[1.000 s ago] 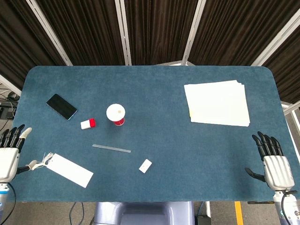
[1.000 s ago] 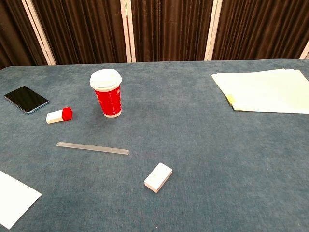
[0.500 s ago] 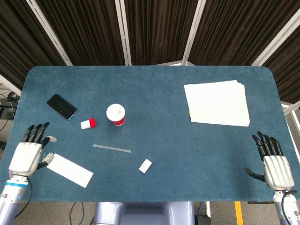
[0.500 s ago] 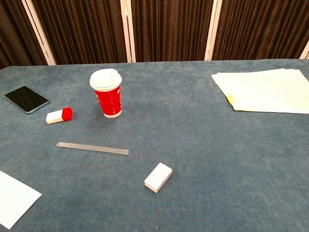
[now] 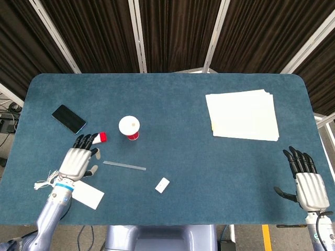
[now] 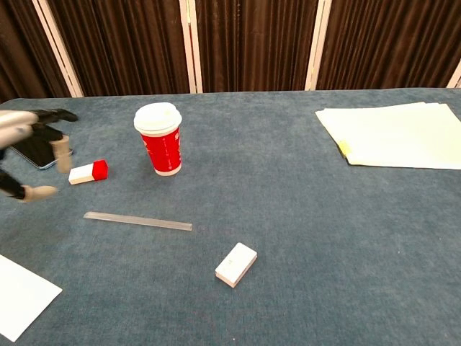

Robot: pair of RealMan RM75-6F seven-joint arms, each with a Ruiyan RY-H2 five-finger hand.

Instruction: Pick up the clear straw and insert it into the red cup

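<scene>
The clear straw [image 5: 124,166] [image 6: 137,220] lies flat on the blue table, in front of the red cup. With its white lid on, the red cup [image 5: 129,127] [image 6: 160,139] stands upright left of the table's middle. My left hand [image 5: 77,158] [image 6: 27,148] hovers with fingers spread just left of the straw's left end, holding nothing. Down at the table's front right corner, my right hand [image 5: 305,178] is open and flat, far from both objects; the chest view does not show it.
A red-and-white eraser [image 5: 98,137] [image 6: 88,171] lies beside my left hand. Further left is a black phone [image 5: 68,118] [image 6: 37,148]. A small white block [image 5: 162,184] [image 6: 236,264] lies right of the straw. White card [image 5: 86,193] at front left; paper stack [image 5: 242,115] [image 6: 393,144] at back right.
My left hand has swept right from the table's left edge to just beside the straw's left end, and now shows in the chest view. The right hand has barely moved.
</scene>
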